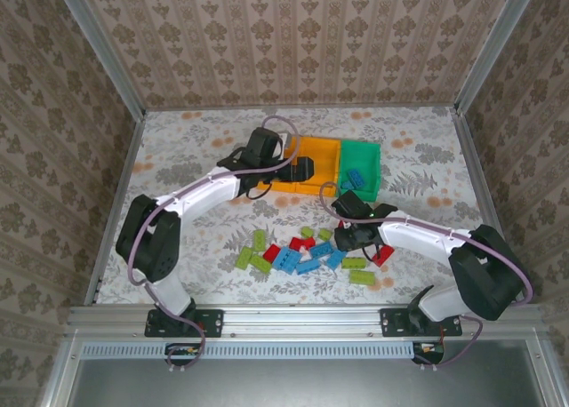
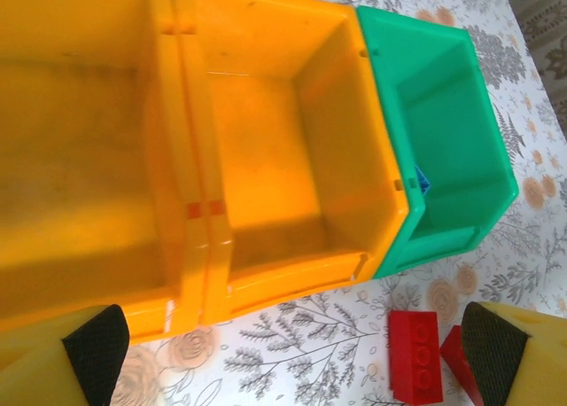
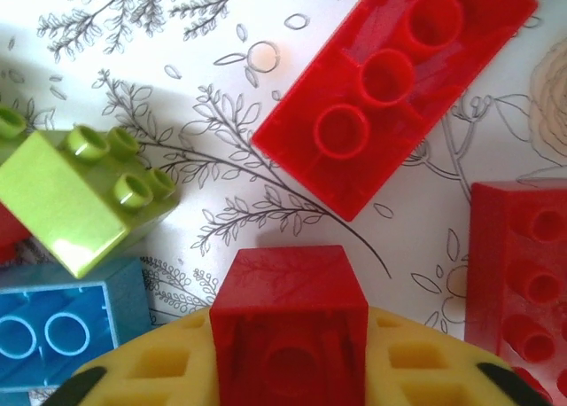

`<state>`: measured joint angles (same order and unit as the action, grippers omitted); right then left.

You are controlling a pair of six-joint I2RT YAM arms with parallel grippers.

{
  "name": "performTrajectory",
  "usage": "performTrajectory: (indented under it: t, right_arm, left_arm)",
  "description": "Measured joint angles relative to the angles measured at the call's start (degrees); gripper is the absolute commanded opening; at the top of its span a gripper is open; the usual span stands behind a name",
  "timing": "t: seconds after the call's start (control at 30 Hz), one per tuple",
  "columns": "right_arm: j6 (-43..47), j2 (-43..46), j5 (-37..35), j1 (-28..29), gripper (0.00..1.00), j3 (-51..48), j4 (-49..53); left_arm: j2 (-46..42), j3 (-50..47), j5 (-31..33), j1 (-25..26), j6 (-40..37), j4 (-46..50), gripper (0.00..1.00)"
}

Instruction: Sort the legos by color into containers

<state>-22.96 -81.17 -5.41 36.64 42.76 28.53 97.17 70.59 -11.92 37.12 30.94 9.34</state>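
Your right jaws are clenched on a red brick point(image 3: 289, 322), low over the pile of bricks point(image 1: 307, 251) on the near half of the desk point(image 1: 427, 149), red, blue and lime mixed. Behind the pile, two orange bins point(image 1: 324, 151) and a green bin point(image 1: 366, 154) sit side by side, touching. A blue brick point(image 1: 356, 177) lies in the green one. Your left jaws are released, wide apart, at the orange bins.

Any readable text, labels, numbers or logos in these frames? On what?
No readable text anywhere.
Held red brick: plain face, no marking.
Other bricks: studs blank, no legible logo.
Orange bins, green bin: no labels; two small red marks on the orange rims, not letters.
Table cloth, walls: pattern only.
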Motion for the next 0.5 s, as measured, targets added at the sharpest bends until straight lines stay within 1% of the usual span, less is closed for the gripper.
performTrajectory:
  t: [0.17,0.3,0.4,0.5]
  right_arm:
    - [-0.15,4.15,-0.48,0.00,0.22,2.05,1.81]
    - [-0.17,6.56,-0.55,-0.46,0.23,6.71,1.60]
    - [-0.83,5.51,0.22,-2.03,0.23,10.97,-0.11]
    - [-1.44,0.61,0.94,-4.39,0.23,16.59,-2.62]
  left_arm:
    - [-4.20,-5.01,1.36,-1.18,-0.04,-0.11,1.00]
    - [-7.87,-8.74,3.91,-1.22,-0.76,1.49,1.00]
    - [-11.02,-11.39,6.62,-1.22,-1.68,3.15,1.00]
    - [-14.34,-14.47,9.11,-1.22,-2.67,4.74,1.00]
